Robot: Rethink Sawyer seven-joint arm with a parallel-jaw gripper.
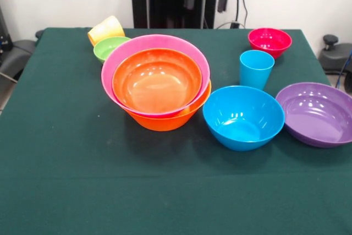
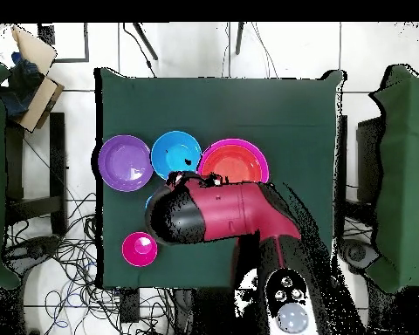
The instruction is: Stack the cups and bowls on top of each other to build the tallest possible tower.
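Note:
The tower [image 1: 156, 83] stands left of centre: a large orange bowl [image 1: 165, 120] holds a pink bowl [image 1: 155, 41], with a red-orange bowl [image 1: 157, 78] nested inside. Behind it at the left a yellow-orange cup [image 1: 105, 29] lies on its side against a small green bowl [image 1: 110, 47]. A light blue cup [image 1: 256, 68] stands upright, with a magenta bowl [image 1: 269, 41] behind it. In front sit a blue bowl [image 1: 243, 116] and a purple bowl [image 1: 317, 113]. In the overhead view the red and black arm [image 2: 222, 214] reaches over the table beside the tower [image 2: 239, 161]. The gripper itself shows in the overhead view.
The green tablecloth [image 1: 82, 163] covers the table to its edges. Dark chairs [image 1: 16, 53] stand at both sides. Cables [image 2: 65, 262] lie on the floor beside the table in the overhead view.

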